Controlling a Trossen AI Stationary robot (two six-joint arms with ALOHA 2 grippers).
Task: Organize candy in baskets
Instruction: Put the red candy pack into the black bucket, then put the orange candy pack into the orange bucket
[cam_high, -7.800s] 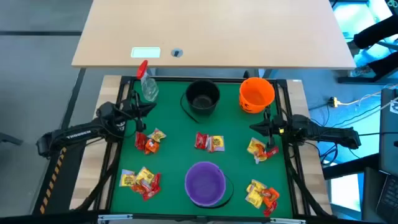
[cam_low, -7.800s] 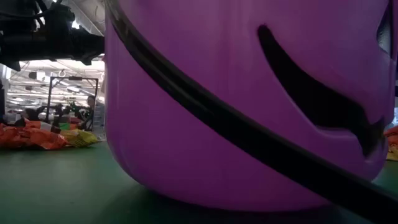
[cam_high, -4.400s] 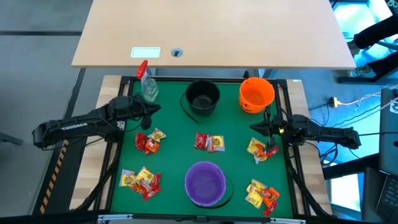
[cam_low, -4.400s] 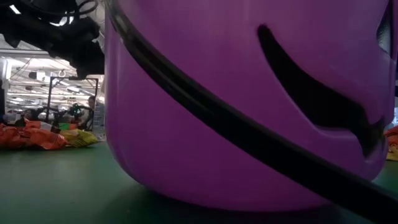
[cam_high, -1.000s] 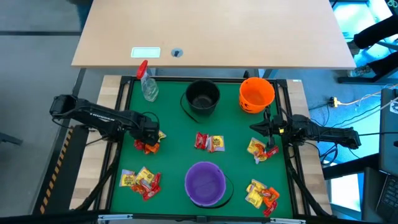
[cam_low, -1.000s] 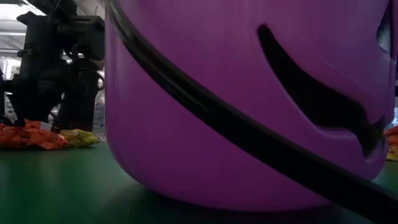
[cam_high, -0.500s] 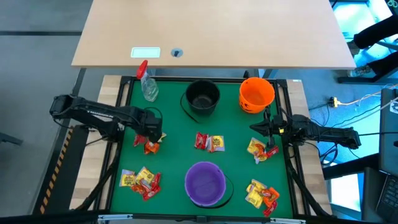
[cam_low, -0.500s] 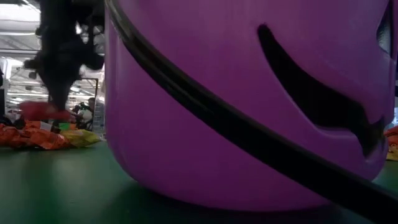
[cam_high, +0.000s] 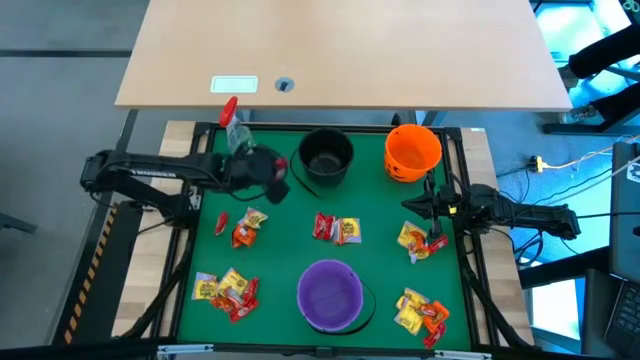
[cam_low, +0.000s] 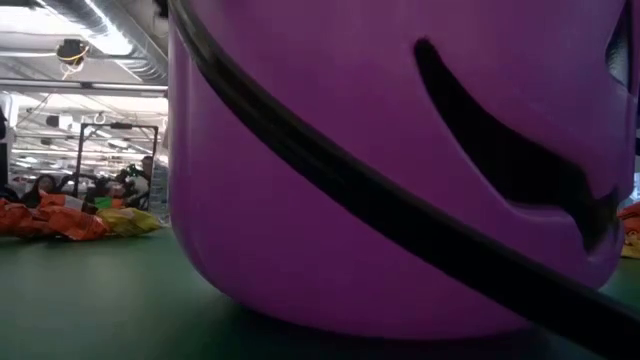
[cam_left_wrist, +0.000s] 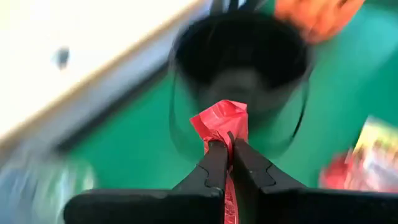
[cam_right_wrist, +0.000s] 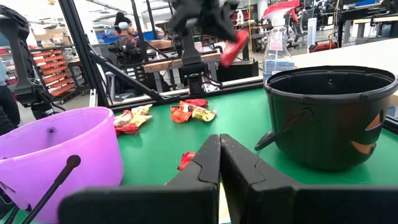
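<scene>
My left gripper (cam_high: 278, 180) hangs above the green mat just left of the black basket (cam_high: 325, 157), shut on a red candy packet (cam_left_wrist: 221, 119). The right wrist view shows that gripper and its packet (cam_right_wrist: 233, 42) high over the mat. The orange basket (cam_high: 412, 150) stands at the far right and the purple basket (cam_high: 330, 295) near the front edge. Candy lies in several small piles, among them a left pile (cam_high: 245, 228), a middle pile (cam_high: 337, 229) and a right pile (cam_high: 420, 240). My right gripper (cam_right_wrist: 219, 146) waits shut at the right side. My left gripper pinches the red packet between its two fingers, with a crumpled end (cam_left_wrist: 219, 124) sticking out past the fingertips. The fingers slant down toward the black basket. The packet is lifted clear of the mat.
A clear spray bottle with a red trigger (cam_high: 235, 130) stands at the far left corner. More candy lies at the front left (cam_high: 227, 292) and front right (cam_high: 420, 312). A black frame rims the mat. In the low view the purple basket (cam_low: 400, 170) fills almost everything.
My left gripper has shut on a red packet at the left pile and lifted it clear. It has risen, turned and swung toward the far edge and the black basket. The rest of the pile stays on the mat.
</scene>
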